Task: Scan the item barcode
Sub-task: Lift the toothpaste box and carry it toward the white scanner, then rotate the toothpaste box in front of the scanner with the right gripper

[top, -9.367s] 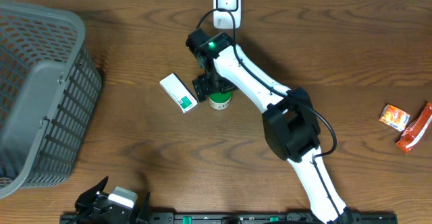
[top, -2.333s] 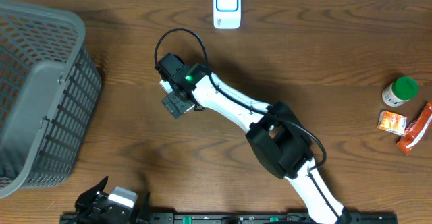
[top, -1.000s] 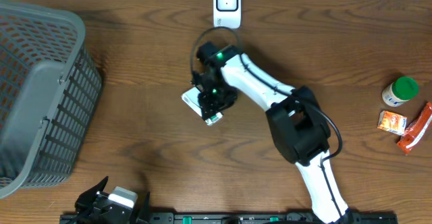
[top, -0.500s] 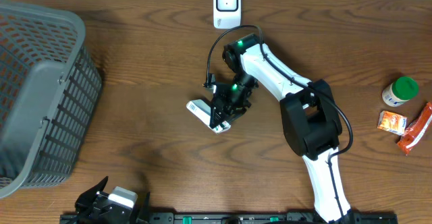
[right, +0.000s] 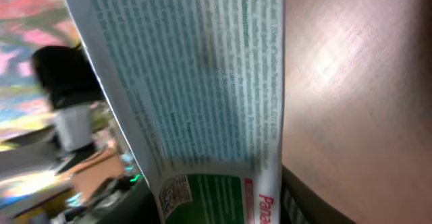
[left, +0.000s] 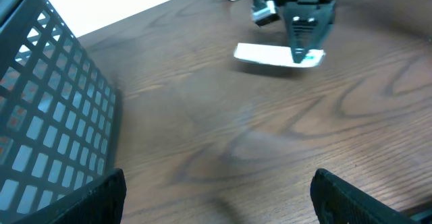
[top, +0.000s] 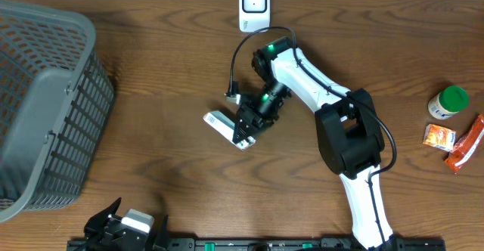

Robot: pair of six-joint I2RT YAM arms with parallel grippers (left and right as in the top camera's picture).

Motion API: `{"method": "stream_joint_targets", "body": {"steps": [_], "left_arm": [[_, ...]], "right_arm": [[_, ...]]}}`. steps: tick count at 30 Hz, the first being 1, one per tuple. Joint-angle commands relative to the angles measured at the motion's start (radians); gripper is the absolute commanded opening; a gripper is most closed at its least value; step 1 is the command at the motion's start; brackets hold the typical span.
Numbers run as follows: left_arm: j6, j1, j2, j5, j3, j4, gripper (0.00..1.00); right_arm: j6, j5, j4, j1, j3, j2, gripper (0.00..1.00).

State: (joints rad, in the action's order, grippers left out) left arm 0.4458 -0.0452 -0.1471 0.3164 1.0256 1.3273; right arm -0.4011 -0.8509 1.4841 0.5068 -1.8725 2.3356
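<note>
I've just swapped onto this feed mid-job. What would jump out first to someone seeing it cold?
First, the right gripper at mid-table, closed on one end of a white box with green print. Next, the big grey basket filling the left edge. Last, the white scanner at the far edge, just beyond that gripper.

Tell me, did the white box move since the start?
Yes. The white box, gripped by the right claw, went right, farther from the basket.
</note>
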Motion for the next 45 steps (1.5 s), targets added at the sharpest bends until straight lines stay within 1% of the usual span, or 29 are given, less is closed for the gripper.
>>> {"method": "stream_joint_targets", "body": {"steps": [1, 2, 3, 6, 8, 10, 15, 19, 22, 23, 25, 26, 27, 29, 30, 31, 32, 34, 36, 39, 40, 41, 44, 45], "left_arm": [[0.006, -0.004, 0.006, 0.015, 0.005, -0.003, 0.86], [0.006, -0.004, 0.006, 0.015, 0.005, -0.003, 0.86], [0.006, -0.004, 0.006, 0.015, 0.005, -0.003, 0.87], [0.006, -0.004, 0.006, 0.015, 0.005, -0.003, 0.86], [0.006, -0.004, 0.006, 0.015, 0.005, -0.003, 0.86], [0.006, -0.004, 0.006, 0.015, 0.005, -0.003, 0.87], [0.006, -0.004, 0.006, 0.015, 0.005, -0.003, 0.86], [0.006, -0.004, 0.006, 0.015, 0.005, -0.003, 0.86], [0.006, -0.004, 0.006, 0.015, 0.005, -0.003, 0.86], [0.006, -0.004, 0.006, 0.015, 0.005, -0.003, 0.86], [0.006, -0.004, 0.006, 0.015, 0.005, -0.003, 0.86], [0.006, -0.004, 0.006, 0.015, 0.005, -0.003, 0.86], [0.006, -0.004, 0.006, 0.015, 0.005, -0.003, 0.86], [0.006, -0.004, 0.006, 0.015, 0.005, -0.003, 0.87], [0.006, -0.004, 0.006, 0.015, 0.005, -0.003, 0.86], [0.006, -0.004, 0.006, 0.015, 0.005, -0.003, 0.86], [0.006, -0.004, 0.006, 0.015, 0.005, -0.003, 0.86], [0.006, -0.004, 0.006, 0.015, 0.005, -0.003, 0.86], [0.006, -0.004, 0.006, 0.015, 0.005, -0.003, 0.86], [0.006, -0.004, 0.006, 0.015, 0.005, -0.003, 0.86], [0.006, -0.004, 0.006, 0.015, 0.005, -0.003, 0.86], [0.006, -0.004, 0.006, 0.015, 0.005, -0.003, 0.87], [0.006, -0.004, 0.006, 0.015, 0.005, -0.003, 0.86], [0.006, -0.004, 0.006, 0.015, 0.005, -0.003, 0.86]], "right_arm": [[0.177, 0.167, -0.136, -0.011, -0.016, -0.041, 0.42], [0.263, 0.283, -0.183, -0.011, -0.018, -0.041, 0.41], [0.296, 0.342, -0.201, -0.011, -0.018, -0.041, 0.41], [0.344, 0.510, -0.216, -0.012, -0.037, -0.041, 0.36], [0.405, 0.633, -0.203, -0.016, -0.063, -0.041, 0.35], [0.438, 0.713, -0.188, -0.019, -0.090, -0.041, 0.33], [0.493, 0.853, -0.159, -0.032, -0.240, -0.041, 0.34], [0.505, 1.076, -0.195, -0.031, -0.342, -0.041, 0.43], [0.505, 1.286, -0.259, -0.028, -0.359, -0.041, 0.51], [0.496, 1.383, -0.298, -0.027, -0.358, -0.041, 0.54], [0.437, 1.486, -0.375, -0.027, -0.356, -0.040, 0.54], [0.411, 1.501, -0.407, -0.029, -0.356, -0.040, 0.54], [0.363, 1.508, -0.478, -0.031, -0.356, -0.040, 0.56], [0.336, 1.506, -0.513, -0.030, -0.356, -0.040, 0.56], [0.336, 1.498, -0.510, -0.030, -0.356, -0.040, 0.61], [0.336, 1.463, -0.496, -0.028, -0.356, -0.040, 0.73], [0.336, 1.420, -0.485, -0.028, -0.356, -0.040, 0.84], [0.332, 1.307, -0.468, -0.039, -0.349, -0.039, 0.86], [0.332, 1.187, -0.463, -0.068, -0.330, -0.039, 0.86], [0.333, 0.913, -0.463, -0.161, -0.271, -0.039, 0.85], [0.333, 0.850, -0.463, -0.185, -0.257, -0.039, 0.86], [0.332, 0.780, -0.470, -0.220, -0.236, -0.039, 0.88], [0.308, 0.672, -0.532, -0.293, -0.154, -0.039, 0.93], [0.301, 0.665, -0.553, -0.300, -0.127, -0.039, 0.94]]}}
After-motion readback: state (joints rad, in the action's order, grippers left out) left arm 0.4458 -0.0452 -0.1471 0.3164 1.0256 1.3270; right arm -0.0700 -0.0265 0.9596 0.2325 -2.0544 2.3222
